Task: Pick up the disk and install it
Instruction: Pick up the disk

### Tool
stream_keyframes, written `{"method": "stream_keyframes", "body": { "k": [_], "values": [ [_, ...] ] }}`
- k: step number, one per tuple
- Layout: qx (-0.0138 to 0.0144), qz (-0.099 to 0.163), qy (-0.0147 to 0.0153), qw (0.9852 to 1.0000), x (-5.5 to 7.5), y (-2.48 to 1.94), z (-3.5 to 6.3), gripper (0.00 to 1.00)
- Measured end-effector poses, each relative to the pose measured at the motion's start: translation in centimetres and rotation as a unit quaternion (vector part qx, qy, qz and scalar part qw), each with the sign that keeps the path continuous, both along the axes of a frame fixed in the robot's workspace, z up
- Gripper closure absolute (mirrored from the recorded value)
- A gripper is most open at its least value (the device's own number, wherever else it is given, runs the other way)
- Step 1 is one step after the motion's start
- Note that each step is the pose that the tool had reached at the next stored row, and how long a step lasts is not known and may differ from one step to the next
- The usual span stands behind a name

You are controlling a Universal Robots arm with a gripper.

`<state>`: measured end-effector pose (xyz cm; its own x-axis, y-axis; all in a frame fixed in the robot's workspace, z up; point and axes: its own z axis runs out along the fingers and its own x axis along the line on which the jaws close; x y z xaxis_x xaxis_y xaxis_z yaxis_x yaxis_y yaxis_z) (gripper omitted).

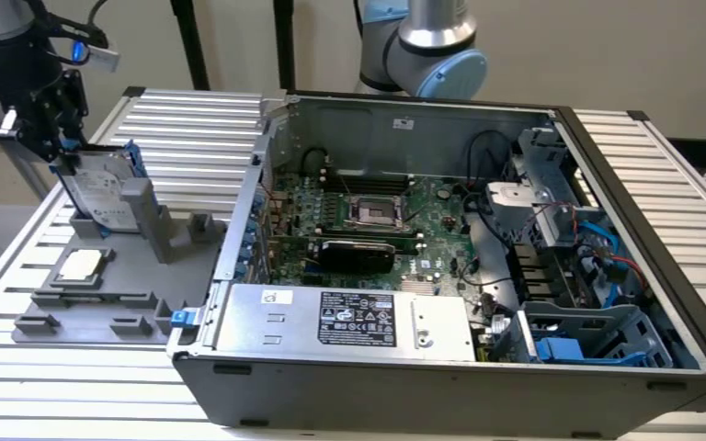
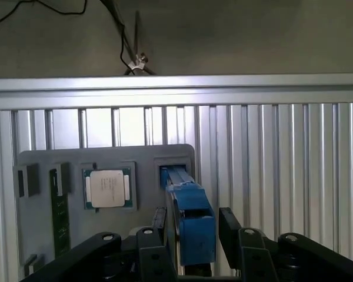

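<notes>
On the slatted aluminium table [image 1: 647, 184] an open computer tower [image 1: 451, 386] is lying on its side, taking up most of the exterior view's right and middle. Its motherboard [image 1: 366, 207] is facing up, and a silver power supply [image 1: 328, 322] with a black-and-white label is sitting along the near wall. Behind the case, the robot arm [image 1: 433, 46] is rising out of the picture.

On the exterior view's left, a grey fixture tray [image 1: 108, 303] is lying flat on the table, just beside the case. The disk [image 1: 93, 188] is standing on edge in an upright holder [image 1: 136, 207] at the far end of this tray, tilting slightly, with its white label facing the camera and its blue carrier showing along the edges.

The gripper [image 1: 59, 147] is hanging over the disk's top edge. In the wrist view the gripper [image 2: 192, 226] is straddling the blue carrier of the disk [image 2: 191, 205], whose far end is sitting in a slot of the tray [image 2: 147, 158]. The black fingers [image 2: 230, 223] are standing apart, one on each side of the carrier, with a thin dark gap showing beside it on one side.

A square processor chip [image 1: 81, 265] is resting in its own recess nearer the camera; in the wrist view the chip [image 2: 107, 188] is lying between the disk's slot and a dark memory stick [image 2: 59, 220].
</notes>
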<state>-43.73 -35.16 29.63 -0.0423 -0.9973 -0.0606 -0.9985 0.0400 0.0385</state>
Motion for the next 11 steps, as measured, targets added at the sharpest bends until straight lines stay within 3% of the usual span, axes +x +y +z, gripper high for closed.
{"method": "stream_keyframes", "body": {
  "k": [4,11],
  "values": [
    [0.0004,0.001,-0.0001,1.0000,-0.09,0.00,-0.55,0.52],
    [0.0006,0.001,-0.0001,1.0000,-0.17,0.00,-0.64,0.52]
  ]
}}
